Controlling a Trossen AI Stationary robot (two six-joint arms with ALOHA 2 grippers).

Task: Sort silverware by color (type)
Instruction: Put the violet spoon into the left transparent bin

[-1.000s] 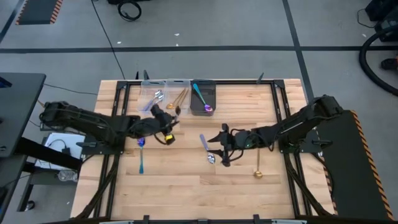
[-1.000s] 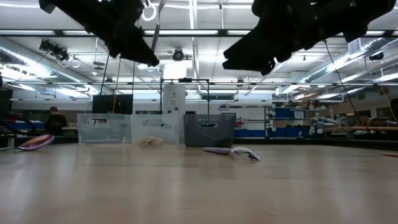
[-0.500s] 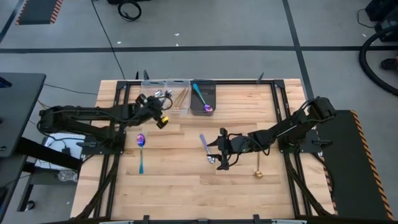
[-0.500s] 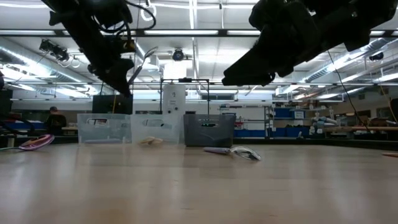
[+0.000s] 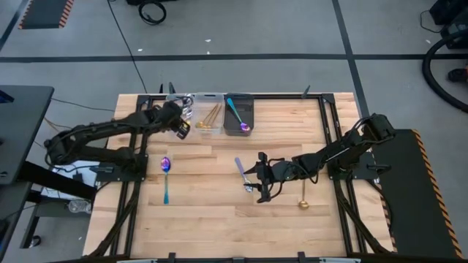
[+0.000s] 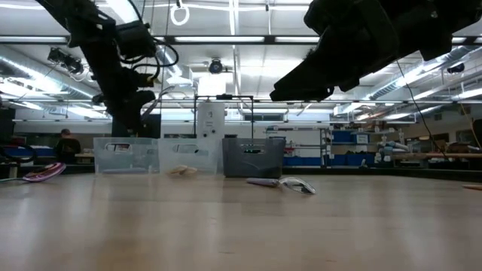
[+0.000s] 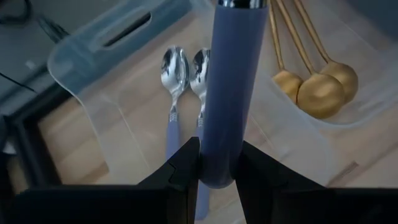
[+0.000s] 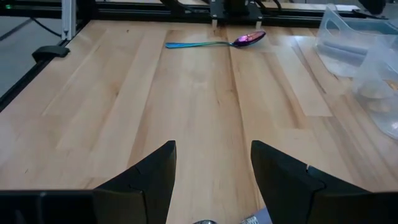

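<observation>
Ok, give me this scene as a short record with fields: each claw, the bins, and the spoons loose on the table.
left claw: shut on lilac-handled spoon, above clear bin
clear bin contents: two lilac-handled spoons
next bin: gold spoons
dark bin: iridescent spoon
right claw: open, over the silver spoon
loose on table: teal-handled spoon, gold spoon

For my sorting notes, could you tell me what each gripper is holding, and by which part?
The left gripper holds a lilac-handled spoon by its handle end; the right gripper is open, holding nothing.
</observation>
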